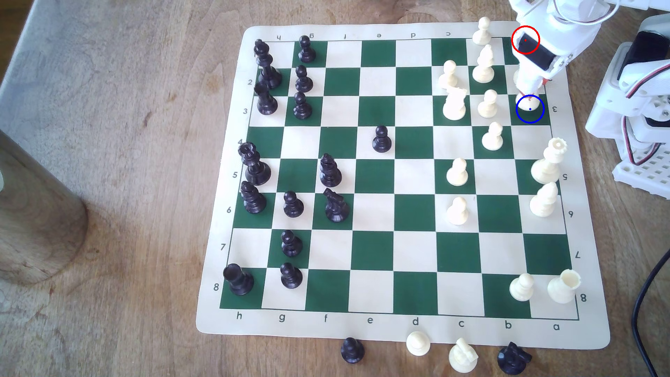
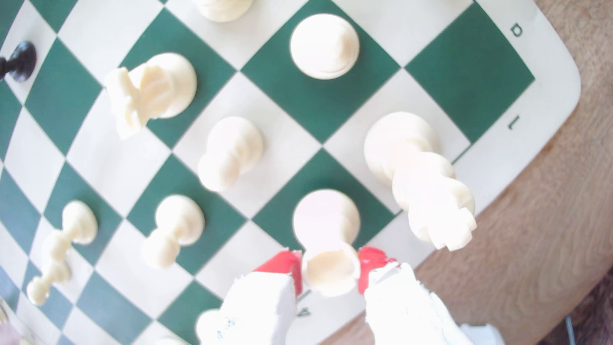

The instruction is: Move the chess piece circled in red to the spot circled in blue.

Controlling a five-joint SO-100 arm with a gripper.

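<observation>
The pincer (image 2: 331, 270) is clamped on the top of the cream rook (image 2: 326, 225), one red-tipped finger (image 2: 285, 265) on each side of the battlements. The rook stands upright with its round base on the blue-ringed dark green square (image 1: 538, 117), which lies in the outermost file of the chess mat (image 1: 398, 330), at the mat's edge nearest the arm's base and close to the mat's far corner in the exterior view.

Room around it is uneven. Toward the mat's edge there is only the cream border strip and then bare wooden bench (image 1: 127, 181). On the neighbouring light square toward that far corner the tall cream king (image 2: 398, 146) stands just beside the rook, its crown leaning across the border in the wrist view. On the inward side a cream pawn (image 1: 488, 104) occupies the next square, and another pawn (image 1: 493, 137) sits diagonally near. The light square next along the edge file, away from the king, is free, and beyond it stands the cream queen (image 1: 549, 163).

The red ring (image 1: 525, 40) falls on the arm's white body.
</observation>
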